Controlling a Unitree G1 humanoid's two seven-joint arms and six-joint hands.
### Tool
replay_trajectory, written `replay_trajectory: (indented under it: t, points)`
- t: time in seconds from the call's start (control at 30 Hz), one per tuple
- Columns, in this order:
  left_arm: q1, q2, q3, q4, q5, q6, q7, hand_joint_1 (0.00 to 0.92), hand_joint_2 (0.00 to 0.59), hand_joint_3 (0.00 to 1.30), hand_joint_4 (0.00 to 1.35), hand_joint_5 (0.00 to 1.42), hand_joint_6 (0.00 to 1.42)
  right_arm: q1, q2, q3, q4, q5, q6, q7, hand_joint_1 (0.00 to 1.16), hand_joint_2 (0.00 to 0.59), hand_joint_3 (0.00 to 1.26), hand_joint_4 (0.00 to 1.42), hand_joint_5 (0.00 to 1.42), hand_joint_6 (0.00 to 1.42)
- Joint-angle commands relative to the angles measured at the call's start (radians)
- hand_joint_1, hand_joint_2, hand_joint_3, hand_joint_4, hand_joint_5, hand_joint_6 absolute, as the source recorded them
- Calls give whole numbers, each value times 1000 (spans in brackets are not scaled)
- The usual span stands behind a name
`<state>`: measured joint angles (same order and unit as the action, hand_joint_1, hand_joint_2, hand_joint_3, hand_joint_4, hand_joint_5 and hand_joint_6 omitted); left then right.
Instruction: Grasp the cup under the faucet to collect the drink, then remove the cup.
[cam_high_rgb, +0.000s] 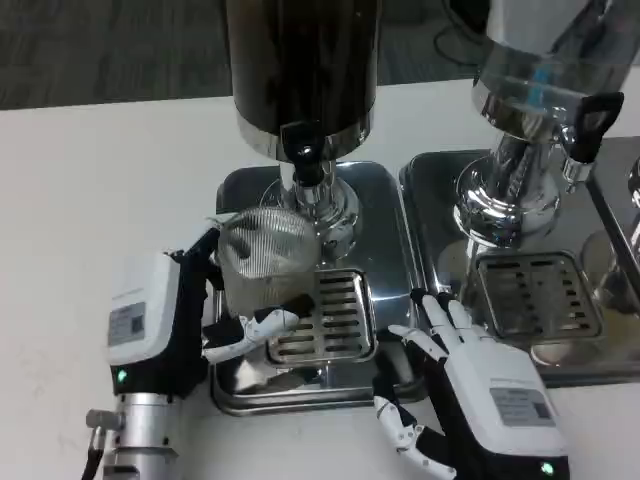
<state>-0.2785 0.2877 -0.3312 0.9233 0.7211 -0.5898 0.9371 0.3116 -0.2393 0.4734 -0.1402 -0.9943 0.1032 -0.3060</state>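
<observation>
the left hand (165, 325) is wrapping its fingers around the clear ribbed cup (262, 262), thumb side on the near wall and the rest of the fingers curling behind it. the cup is being carried over the left edge of the slotted drip grate (335, 318) on the steel tray (385, 215), a little to the left of and nearer than the black faucet (305, 150) of the dark dispenser (300, 60). the right hand (470, 385) is resting with fingers spread and holding nothing, at the tray's near right corner.

to do this step well, the cup's mouth is needing to come squarely beneath the spout; from here it looks slightly off to the left, though the angle is making that hard to judge. the grip should be staying firm but gentle, since the thin wall is probably flexing easily. the cup should be kept upright, and the free hand is likely the one for working the tap. a second chrome dispenser (540, 110) is standing on the right, well apart.
</observation>
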Motion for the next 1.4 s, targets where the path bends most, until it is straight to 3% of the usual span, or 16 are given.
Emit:
replay_trajectory:
  t: [0.03, 0.57, 0.77, 0.87, 0.93, 1.03, 1.13, 1.4]
  points:
    - [-53, -23, -26, 33, 9, -4, 5, 512, 51, 469, 588, 809, 996, 14, 3, -12, -32, -7, 13, -12, 234, 457, 291, 22, 0, 113]
    - [-103, -66, -88, 132, 1, 21, -26, 401, 42, 433, 550, 790, 971, 21, -5, -19, -51, 10, 11, 13, 233, 462, 290, 22, 0, 113]
    - [-87, -57, -106, 126, 13, 57, -16, 279, 39, 377, 510, 772, 921, 30, 4, -21, -49, 15, 13, 3, 229, 463, 296, 22, 0, 113]
    - [-80, -55, -104, 122, 6, 70, -22, 168, 32, 273, 417, 660, 765, 27, 5, -20, -47, 15, 8, 4, 227, 464, 300, 22, 0, 113]
    - [-70, -51, -99, 106, -1, 77, -24, 94, 25, 153, 257, 542, 602, 25, 3, -20, -45, 13, 6, 5, 227, 464, 301, 22, 0, 113]
    - [-57, -40, -92, 77, -9, 80, -34, 4, 1, 87, 91, 421, 460, 22, 2, -23, -40, 19, 3, 5, 226, 464, 298, 22, 0, 113]
    - [-36, -24, -80, 37, -21, 83, -56, 0, 0, 36, 4, 339, 397, 12, 0, -24, -33, 24, -2, 7, 225, 464, 295, 22, 0, 113]
    - [112, 52, -17, -162, -48, 102, -101, 0, 0, 18, 0, 314, 364, -5, -12, -35, -16, 45, -23, 0, 222, 464, 277, 21, 0, 104]
